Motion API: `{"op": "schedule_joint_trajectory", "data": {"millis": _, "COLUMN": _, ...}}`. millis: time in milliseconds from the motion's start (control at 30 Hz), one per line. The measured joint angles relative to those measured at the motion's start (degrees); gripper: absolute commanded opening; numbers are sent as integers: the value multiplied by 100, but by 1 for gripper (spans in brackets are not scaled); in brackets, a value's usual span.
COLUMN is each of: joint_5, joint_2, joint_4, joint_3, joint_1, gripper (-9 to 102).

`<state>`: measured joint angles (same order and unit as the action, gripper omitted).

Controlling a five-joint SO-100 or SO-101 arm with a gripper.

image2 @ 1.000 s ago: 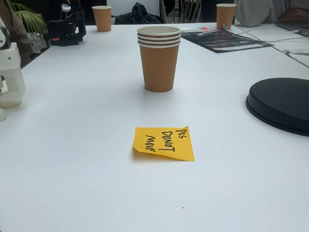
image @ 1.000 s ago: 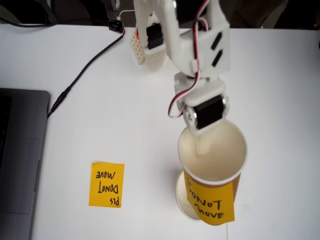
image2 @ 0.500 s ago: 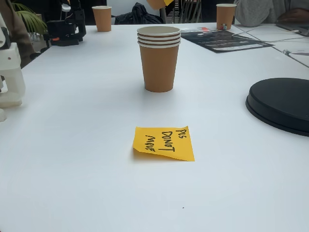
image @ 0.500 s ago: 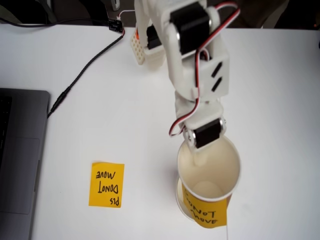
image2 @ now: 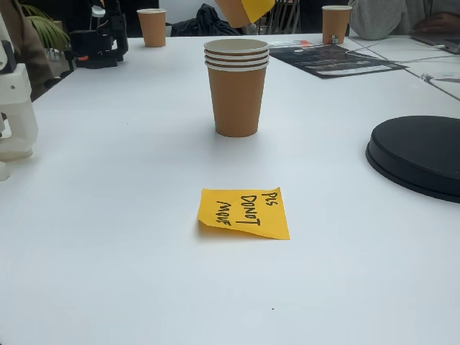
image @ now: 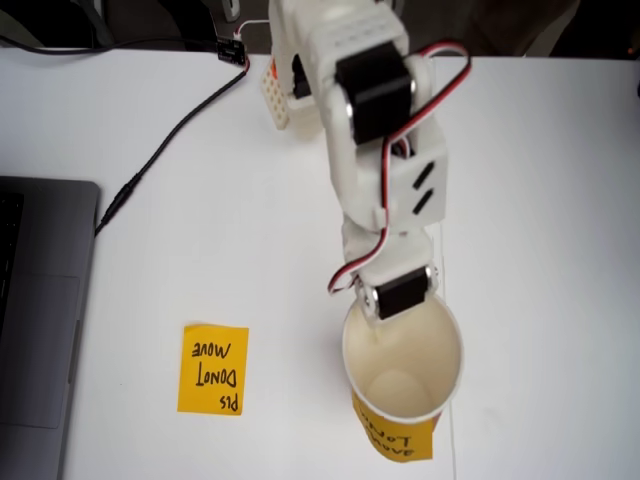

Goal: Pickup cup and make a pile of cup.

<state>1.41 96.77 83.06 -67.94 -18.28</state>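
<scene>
- The white arm is reaching down the picture in a fixed view, and its gripper (image: pixel 378 325) is pinching the far rim of the cup (image: pixel 402 372), with one finger dipping inside the cream interior.
- The cup is hanging mouth-up in the air, held by its rim; a yellow strip with dark writing (image: pixel 396 441) is sticking to its outer wall at the side nearest the bottom edge.
- In another fixed view, the base of the same cup (image2: pixel 237 10), brown outside with the yellow strip on it, is showing at the top edge, tilted and clear above the pile of cups (image2: pixel 236 86).
- The pile is standing upright on the white table (image2: pixel 108 215), several brown cups nested with rims layered.
- An orange sticky note (image2: pixel 244 212) reading "PLS DONOT MOVE" is lying flat, nearer the camera than the pile.
- A laptop (image: pixel 35 330) is sitting at the left edge in a fixed view, and a black round disc (image2: pixel 420 154) is lying at the right of the other.
</scene>
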Motion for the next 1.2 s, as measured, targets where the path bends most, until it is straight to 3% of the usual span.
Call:
{"op": "schedule_joint_trajectory", "data": {"millis": 300, "joint_5": 18, "joint_2": 0, "joint_4": 360, "joint_3": 0, "joint_1": 18, "gripper": -7}}
{"op": "schedule_joint_trajectory", "data": {"millis": 1200, "joint_5": 18, "joint_2": -211, "joint_4": 378, "joint_3": 0, "joint_1": -290, "gripper": -7}}
